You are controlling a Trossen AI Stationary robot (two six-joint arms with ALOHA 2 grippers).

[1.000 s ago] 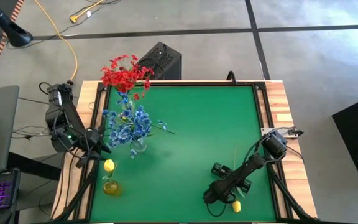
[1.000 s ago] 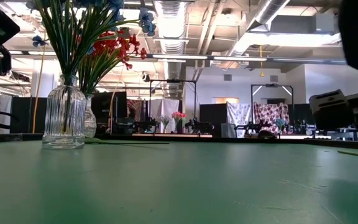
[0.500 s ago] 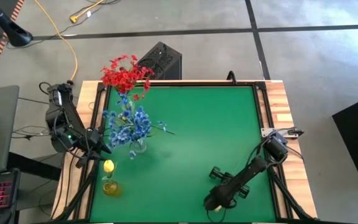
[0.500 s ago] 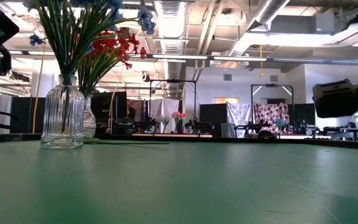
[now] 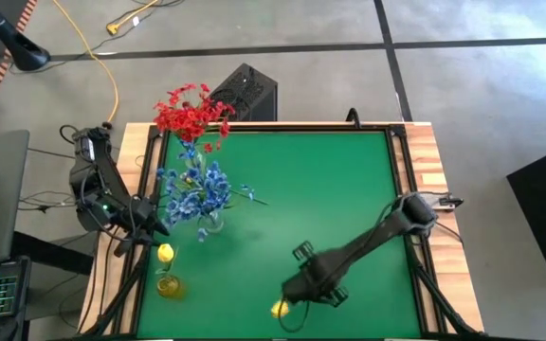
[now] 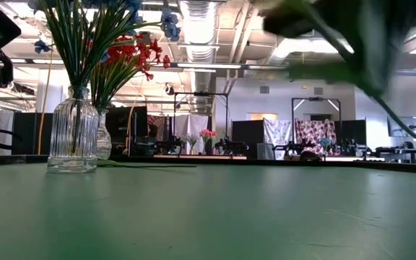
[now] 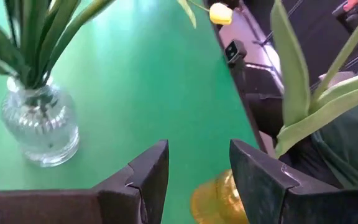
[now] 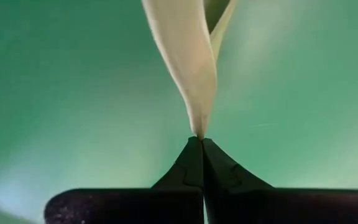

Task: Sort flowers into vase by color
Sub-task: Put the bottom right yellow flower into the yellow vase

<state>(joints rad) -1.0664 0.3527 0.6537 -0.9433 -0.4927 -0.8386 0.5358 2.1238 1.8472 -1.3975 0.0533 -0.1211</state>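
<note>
A yellow tulip hangs over the table's near middle. Its bud (image 5: pixel 280 308) shows in the high view and its blurred green leaves (image 6: pixel 338 43) hang high in the low view. My right gripper (image 5: pixel 300 289) is above it, pointing down and shut on it. A yellow vase (image 5: pixel 169 284) at the near left holds another yellow tulip (image 5: pixel 166 252). Behind it, a clear ribbed vase (image 6: pixel 73 137) holds blue flowers (image 5: pixel 197 189), and red flowers (image 5: pixel 192 114) stand farther back. My left gripper (image 7: pixel 197 168) waits open at the left edge, just above the yellow vase (image 7: pixel 219 199). My right gripper pinches a pale green strip of the tulip (image 8: pixel 199 121) between its two fingertips (image 8: pixel 191 158); whether it is leaf or stem, I cannot tell. The fingers come from above, pointing down. The tulip is lifted clear of the table, its bud out to the gripper's near-left side.
Black rails (image 5: pixel 425 152) frame the green mat (image 5: pixel 320 189). A black box (image 5: pixel 245 92) stands on the floor behind the far edge. The mat's middle and far right are bare.
My right gripper has taken hold of the yellow tulip that lay near the right near corner and lifted it clear. It has risen and gone toward the table's left edge, rolling as it went. The tulip's leaves now hang high in the low view.
</note>
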